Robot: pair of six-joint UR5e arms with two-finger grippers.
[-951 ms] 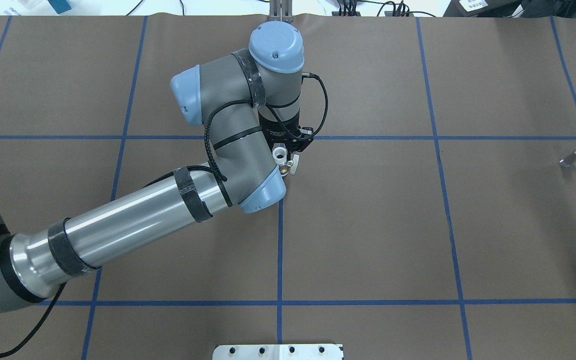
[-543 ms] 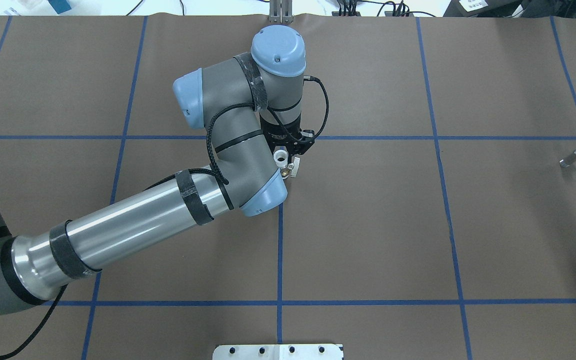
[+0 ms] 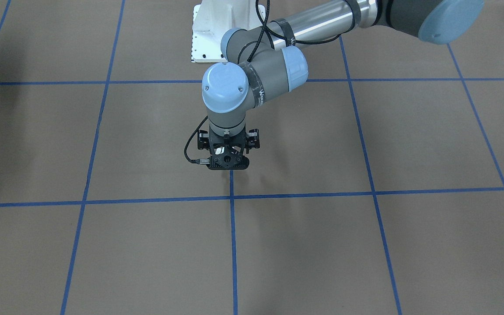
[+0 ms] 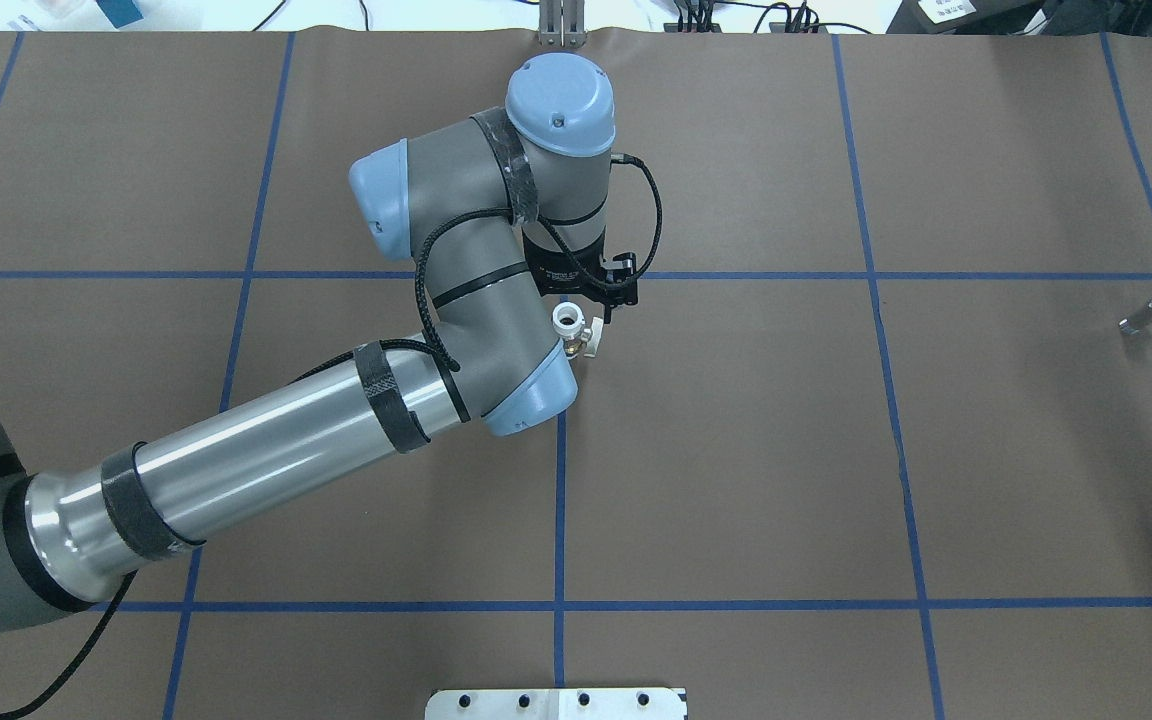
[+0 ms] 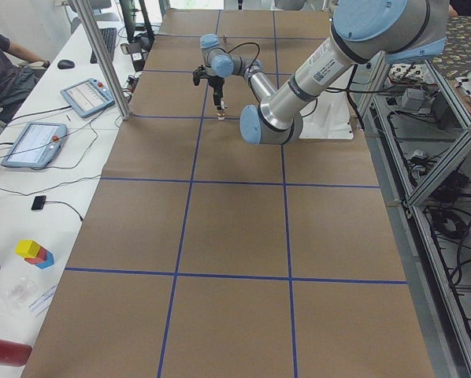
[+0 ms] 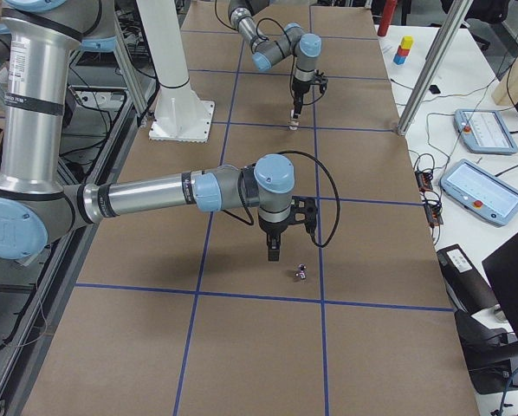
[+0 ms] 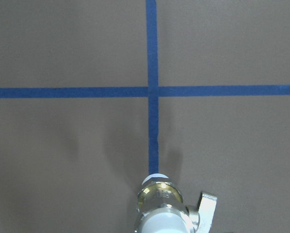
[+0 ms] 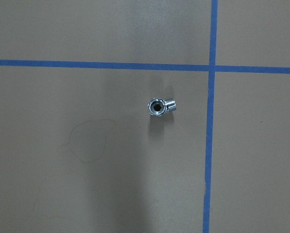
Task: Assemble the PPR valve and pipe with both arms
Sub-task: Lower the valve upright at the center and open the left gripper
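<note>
My left gripper [image 4: 582, 316] is opening and has let go of the PPR valve [image 4: 568, 320], which stands upright at the table centre, white collar on top, brass middle and pale lever below. The valve fills the bottom edge of the left wrist view [image 7: 163, 206]. In the front view the gripper [image 3: 228, 165] hides it. The pipe [image 4: 1145, 315], a short silvery stub, lies on the table at the far right; it is centred in the right wrist view [image 8: 160, 106]. My right gripper [image 6: 274, 253] hovers above and beside the pipe [image 6: 301, 274]; I cannot tell whether it is open.
Brown paper with a blue tape grid [image 4: 560, 500] covers the table. The white bolted pedestal [image 4: 556, 703] stands at the robot's edge. A metal post [image 5: 101, 55] and a desk with tablets [image 5: 38, 142] line the far side.
The left arm has barely moved, but its gripper has opened and let go of the valve. The pipe has not moved.
</note>
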